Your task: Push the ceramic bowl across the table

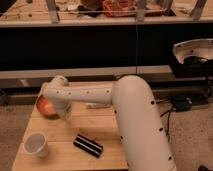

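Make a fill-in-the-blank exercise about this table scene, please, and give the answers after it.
1. The ceramic bowl near the back left corner of the table is ____ in colour.
2. The gripper, shut, is down beside the ____, not beside the cup.
3. The cup stands ____, with its opening facing up.

Missing words: orange; bowl; upright.

smooth, bulky white arm point(136, 117), dark-dotted

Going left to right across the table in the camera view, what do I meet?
White cup → ceramic bowl → gripper, shut, at the bowl's right edge → black ridged box → arm's thick white link.
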